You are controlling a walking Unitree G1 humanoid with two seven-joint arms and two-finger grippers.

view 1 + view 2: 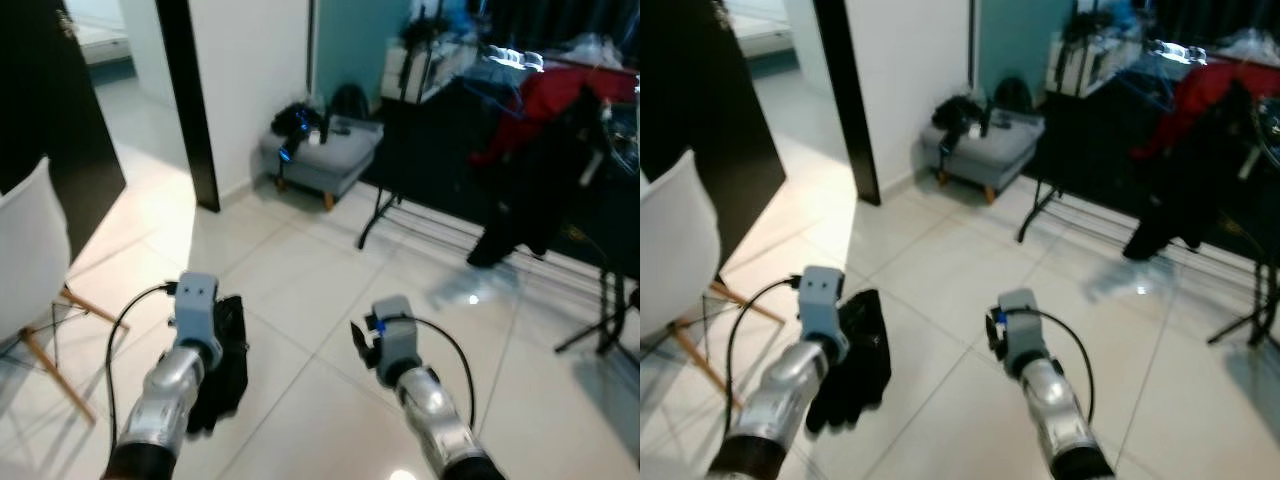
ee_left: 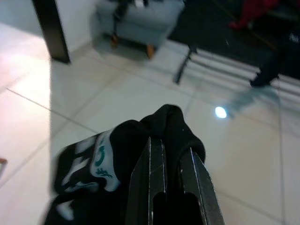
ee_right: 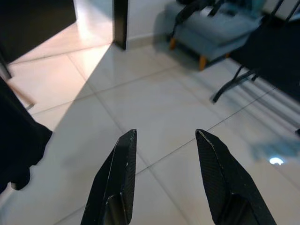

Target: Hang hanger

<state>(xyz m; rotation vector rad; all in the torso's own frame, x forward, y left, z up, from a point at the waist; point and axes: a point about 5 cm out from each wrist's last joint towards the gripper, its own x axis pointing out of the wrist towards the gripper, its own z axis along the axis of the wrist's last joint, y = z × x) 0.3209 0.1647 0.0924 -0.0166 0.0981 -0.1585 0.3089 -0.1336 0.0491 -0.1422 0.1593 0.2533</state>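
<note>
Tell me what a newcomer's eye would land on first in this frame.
Probably the black garment bunched in the left gripper, whose fingers are closed on it low over the pale tiled floor. Next, the red garment draped on the dark clothes rack at the far right, with a grey footstool against the wall beside it. The right gripper is open and holds nothing.

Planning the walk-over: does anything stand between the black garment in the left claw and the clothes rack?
Nothing visible does. The left claw grips the black garment, and bare tiled floor runs to the clothes rack. A grey footstool sits left of that line, the rack's own legs right.
</note>
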